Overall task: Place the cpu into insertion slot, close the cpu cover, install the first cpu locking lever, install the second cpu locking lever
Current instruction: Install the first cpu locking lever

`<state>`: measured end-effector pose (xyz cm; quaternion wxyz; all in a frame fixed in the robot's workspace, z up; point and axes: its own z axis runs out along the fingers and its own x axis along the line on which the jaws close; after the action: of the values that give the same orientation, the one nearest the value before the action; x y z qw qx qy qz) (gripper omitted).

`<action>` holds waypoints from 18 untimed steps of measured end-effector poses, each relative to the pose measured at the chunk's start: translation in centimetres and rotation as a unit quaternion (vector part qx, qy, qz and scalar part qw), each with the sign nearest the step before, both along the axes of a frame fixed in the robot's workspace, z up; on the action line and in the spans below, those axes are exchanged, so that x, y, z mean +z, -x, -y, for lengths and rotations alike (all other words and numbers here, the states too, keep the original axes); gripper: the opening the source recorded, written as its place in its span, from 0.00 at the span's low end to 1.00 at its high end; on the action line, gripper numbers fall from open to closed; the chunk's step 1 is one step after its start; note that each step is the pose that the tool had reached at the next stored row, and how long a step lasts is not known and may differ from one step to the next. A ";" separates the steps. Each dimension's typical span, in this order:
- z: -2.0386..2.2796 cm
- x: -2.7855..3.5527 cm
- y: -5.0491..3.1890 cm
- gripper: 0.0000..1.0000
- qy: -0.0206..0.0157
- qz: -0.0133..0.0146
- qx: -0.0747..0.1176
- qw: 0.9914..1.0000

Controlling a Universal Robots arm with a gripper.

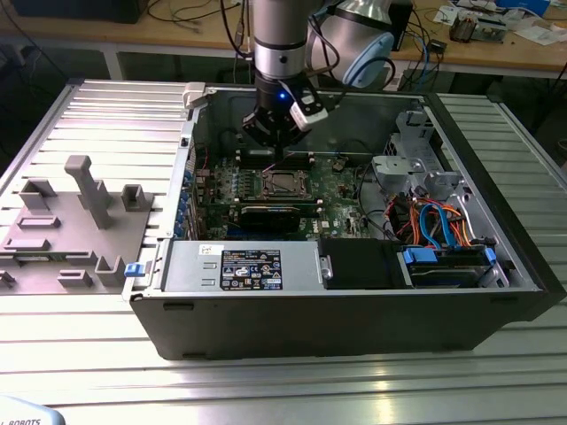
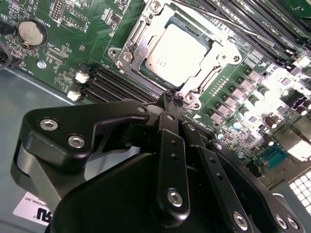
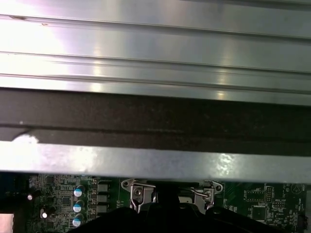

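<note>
The desk [image 1: 80, 372] carries an open computer case [image 1: 354, 310], and a grey fixture [image 1: 71, 230] lies at 9 o'clock from the case. A green board [image 1: 341, 181] lies flat inside the case. The arm [image 1: 279, 53] reaches down over the board, with the gripper [image 1: 276, 152] just at 12 o'clock of the slot [image 1: 282, 183]. In the second wrist view the jaws [image 2: 169, 99] are pressed together, holding nothing, their tip at the slot's [image 2: 146, 73] edge. The cover [image 2: 206, 73] lies closed over the cpu [image 2: 176, 51], which sits in the slot.
</note>
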<state>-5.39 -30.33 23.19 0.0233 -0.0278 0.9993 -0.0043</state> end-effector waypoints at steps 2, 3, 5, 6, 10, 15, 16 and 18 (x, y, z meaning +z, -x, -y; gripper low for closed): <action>0.00 -0.04 -0.06 0.11 0.000 0.000 0.000 1.000; 0.00 -0.07 -0.13 0.11 0.000 0.000 0.000 1.000; -0.01 -0.14 -0.21 0.11 0.000 0.000 0.000 1.000; -0.02 -0.16 -0.21 0.11 0.000 0.000 0.000 1.000; -0.03 -0.36 -0.21 0.11 0.000 0.000 0.000 1.000; -0.09 -0.56 -0.14 0.11 0.000 0.000 0.013 1.000; -0.11 -0.58 0.02 0.11 0.000 0.000 0.014 1.000; -0.21 -0.62 0.90 0.11 0.000 0.000 0.014 1.000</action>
<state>-6.28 -30.12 22.58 0.0237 -0.0419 0.9988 -0.0040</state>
